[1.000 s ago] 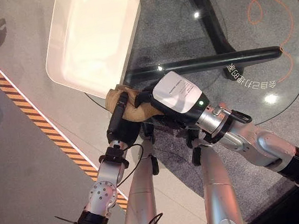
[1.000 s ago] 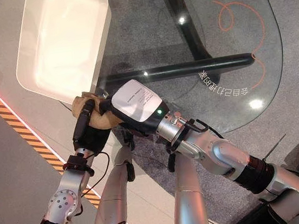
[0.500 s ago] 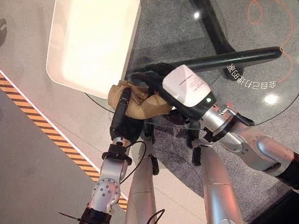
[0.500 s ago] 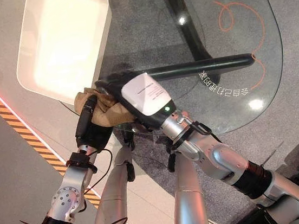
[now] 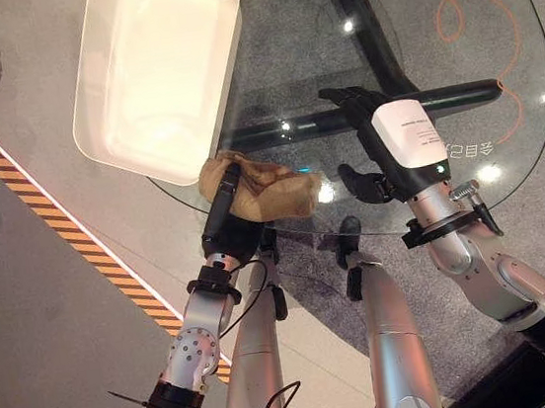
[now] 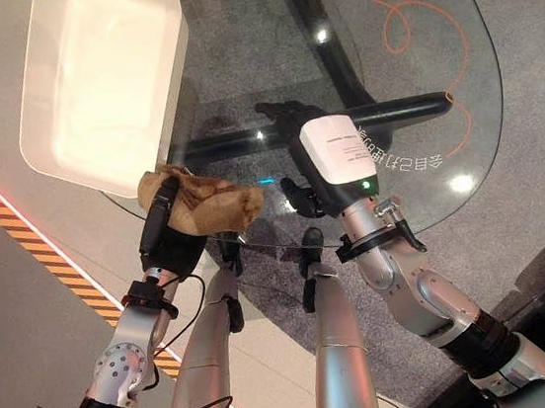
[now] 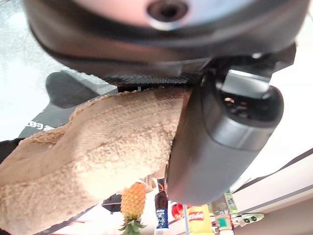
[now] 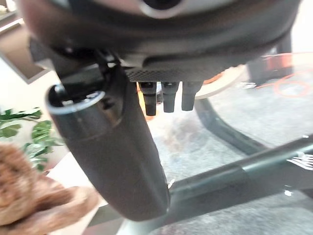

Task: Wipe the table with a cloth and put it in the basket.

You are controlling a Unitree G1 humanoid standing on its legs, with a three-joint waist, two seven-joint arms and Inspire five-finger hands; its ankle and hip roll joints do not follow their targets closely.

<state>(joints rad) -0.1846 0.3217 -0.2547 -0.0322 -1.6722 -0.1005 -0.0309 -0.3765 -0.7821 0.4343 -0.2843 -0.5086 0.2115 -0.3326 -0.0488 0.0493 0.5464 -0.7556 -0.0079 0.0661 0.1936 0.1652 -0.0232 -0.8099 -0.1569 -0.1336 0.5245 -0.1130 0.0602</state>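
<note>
Left eye view: cloth (image 5: 269, 190) held in the left hand (image 5: 224, 232).
Soft, limp cloth is judged best bunched; right hand (image 5: 376, 141) is spread, empty, beside it.

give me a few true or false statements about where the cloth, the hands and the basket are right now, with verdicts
1. The left robot hand holds the tan cloth. True.
2. The right robot hand is curled round the cloth. False: it is open over the glass table, apart from the cloth.
3. The cloth already lies inside the white basket. False: it is held above the table's near edge, beside the basket.
4. The white basket sits on the robot's left side of the table. True.
5. The cloth is bright blue. False: it is tan.
</note>
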